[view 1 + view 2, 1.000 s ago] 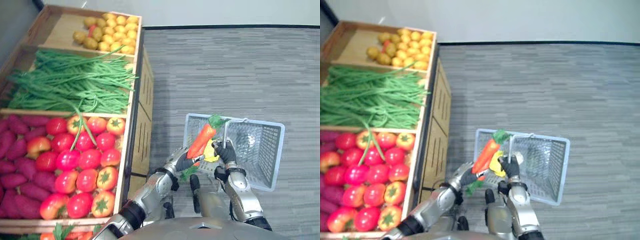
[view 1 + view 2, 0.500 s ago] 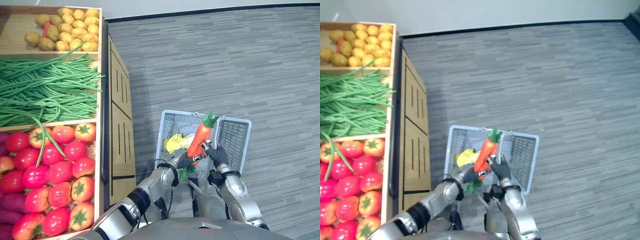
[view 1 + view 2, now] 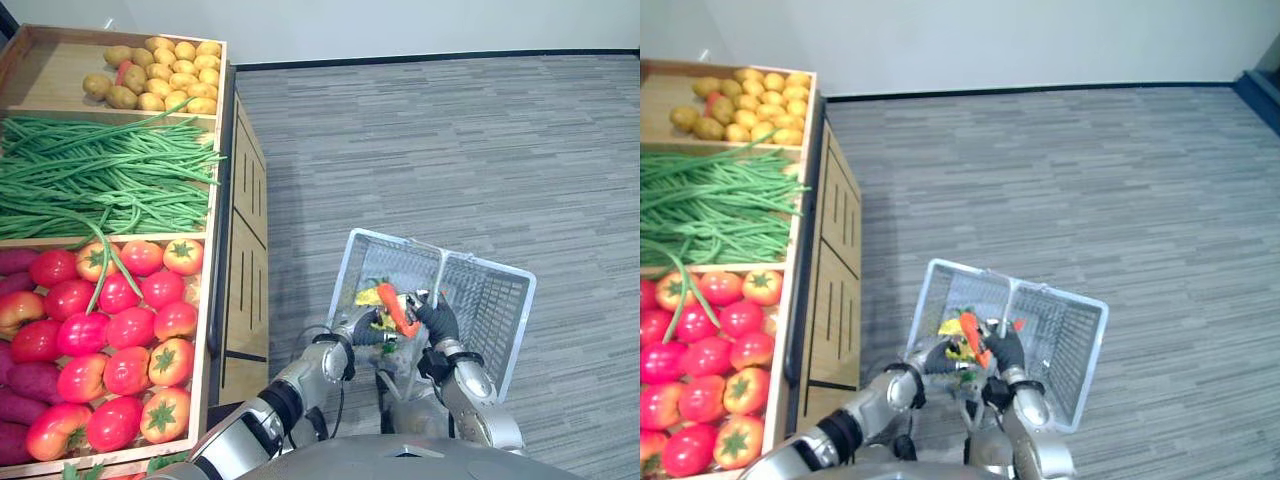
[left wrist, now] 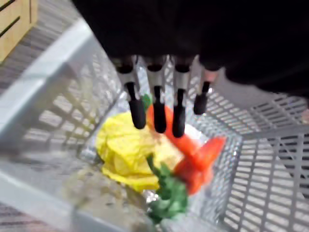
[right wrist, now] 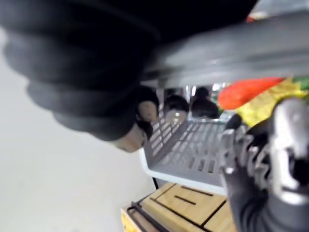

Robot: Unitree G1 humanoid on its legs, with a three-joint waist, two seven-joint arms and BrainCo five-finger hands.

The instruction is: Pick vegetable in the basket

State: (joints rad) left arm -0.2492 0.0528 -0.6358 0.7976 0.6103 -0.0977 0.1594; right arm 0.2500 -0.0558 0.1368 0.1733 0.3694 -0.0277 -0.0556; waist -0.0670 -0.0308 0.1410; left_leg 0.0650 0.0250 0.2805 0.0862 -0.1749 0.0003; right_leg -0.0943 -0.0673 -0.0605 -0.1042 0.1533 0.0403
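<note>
Lowered from where they were held above the basket (image 3: 503, 264), the two carrots (image 3: 398, 309) now lie inside the basket, across the single yellow vegetable (image 4: 123, 152) at the basket's end nearest the shelf. The left hand (image 3: 362, 326) hangs just over the carrots, its fingers (image 4: 159, 111) straight and holding nothing. The right hand (image 3: 438, 320) has its fingers curled round the basket's one wire handle (image 3: 441, 272).

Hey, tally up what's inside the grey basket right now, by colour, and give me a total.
In the basket:
Orange carrot: 2
Yellow vegetable: 1
Total: 3
</note>
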